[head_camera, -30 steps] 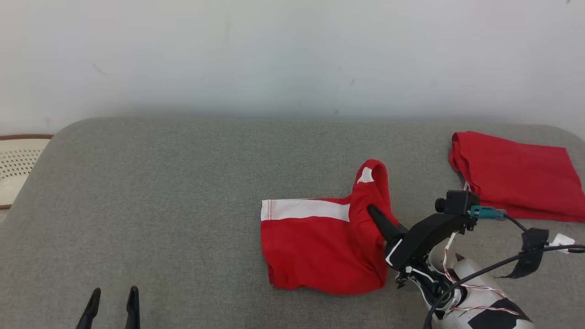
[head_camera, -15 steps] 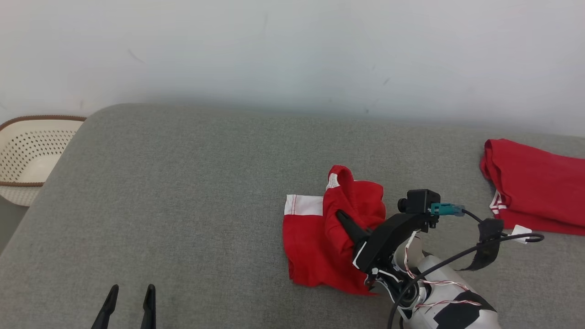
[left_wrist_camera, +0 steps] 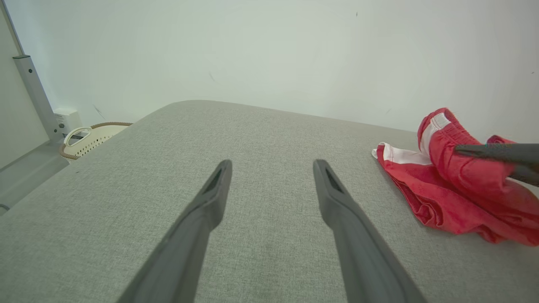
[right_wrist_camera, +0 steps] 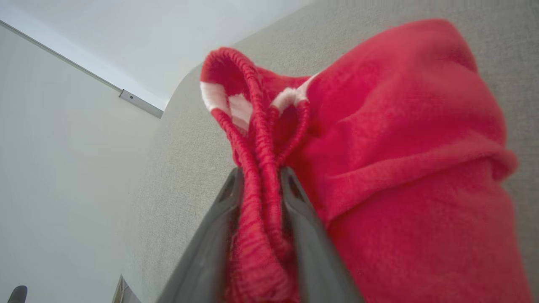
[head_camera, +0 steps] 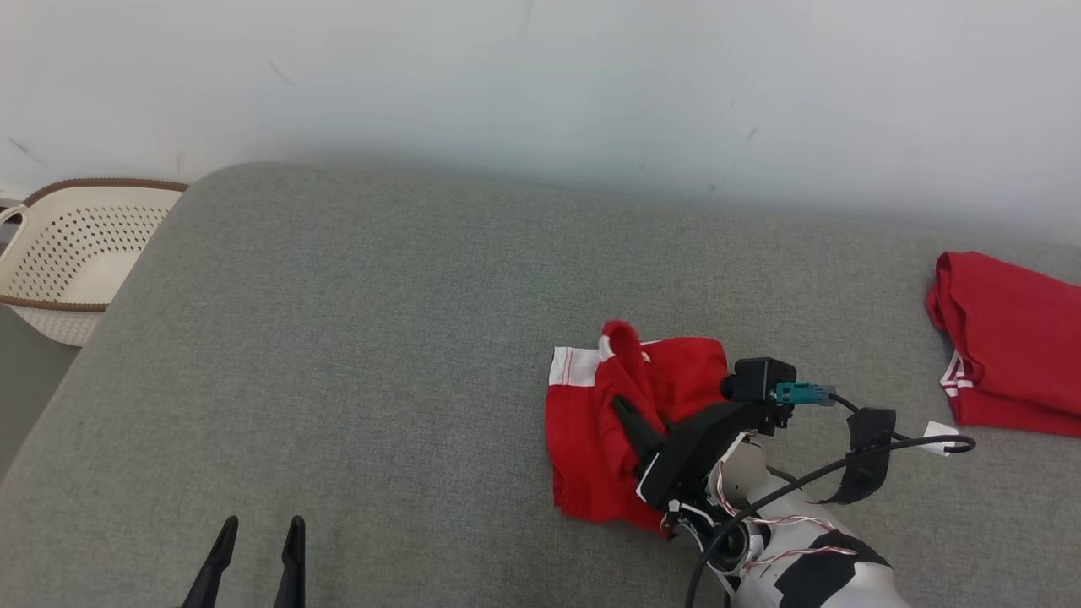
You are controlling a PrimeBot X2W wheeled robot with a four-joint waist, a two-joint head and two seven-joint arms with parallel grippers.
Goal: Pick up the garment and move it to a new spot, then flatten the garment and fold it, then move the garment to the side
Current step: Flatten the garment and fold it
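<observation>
one pale wall (head_camera: 540, 76) runs behind everything, plain but for a few small dark marks. below it lies one grey fabric-covered surface (head_camera: 380, 338) with rounded far corners, which carries both pieces of cloth.

there are two red garments. the red garment (head_camera: 583, 439) of the task, with a white band along its far edge, lies bunched on the surface right of centre, partly heaped over itself. the second red garment (head_camera: 1005, 338) lies folded flat near the surface's right edge, well apart from the first, with some white print at its near corner.

one cream perforated basket (head_camera: 76, 253) with a brown rim stands off the surface past its left far corner.

two grippers show. the right gripper (right_wrist_camera: 261, 172) is clamped on the red garment: its ribbed elastic waistband (right_wrist_camera: 252, 126) fills the narrow gap between the two dark fingers and rises in a loop above them. the left gripper (head_camera: 263, 522) hovers at the near left over bare grey cloth, its fingers spread wide apart, holding nothing and well away from both garments.
</observation>
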